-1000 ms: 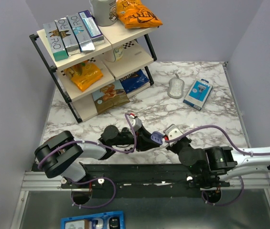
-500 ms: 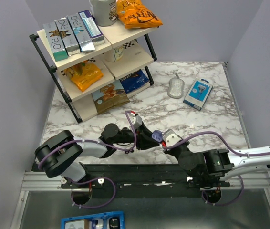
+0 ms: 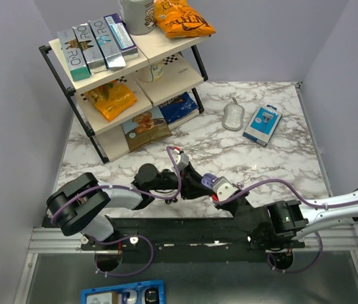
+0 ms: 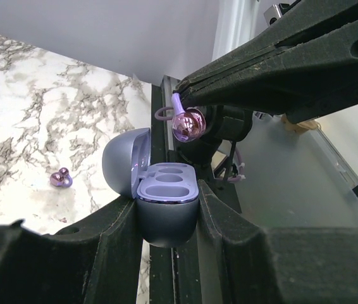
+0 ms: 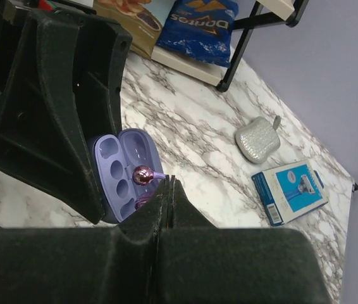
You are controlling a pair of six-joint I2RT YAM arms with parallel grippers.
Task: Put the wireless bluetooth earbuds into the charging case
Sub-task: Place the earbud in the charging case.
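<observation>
My left gripper (image 4: pixel 166 218) is shut on the lavender charging case (image 4: pixel 166 196), held upright with its lid open and both slots empty. The case also shows in the top view (image 3: pixel 209 182) and in the right wrist view (image 5: pixel 117 166). My right gripper (image 5: pixel 168 183) is shut on the thin wing of a glossy purple-pink earbud (image 5: pixel 142 175), not black. That earbud (image 4: pixel 187 125) hangs just above the open case, apart from it. A second purple earbud (image 4: pixel 59 179) lies on the marble table right of the case. In the top view the right gripper (image 3: pixel 222 189) meets the left gripper (image 3: pixel 205 184) at the table's near edge.
A shelf rack (image 3: pixel 128 76) with snack bags and boxes stands at the back left. A silver mouse (image 3: pixel 233 116) and a blue box (image 3: pixel 262 124) lie at the back right. The black base rail (image 3: pixel 185 231) runs along the near edge, in front of the case.
My right gripper has moved left with the earbud, from beside the case to right over it. The left gripper holds the case nearly still.
</observation>
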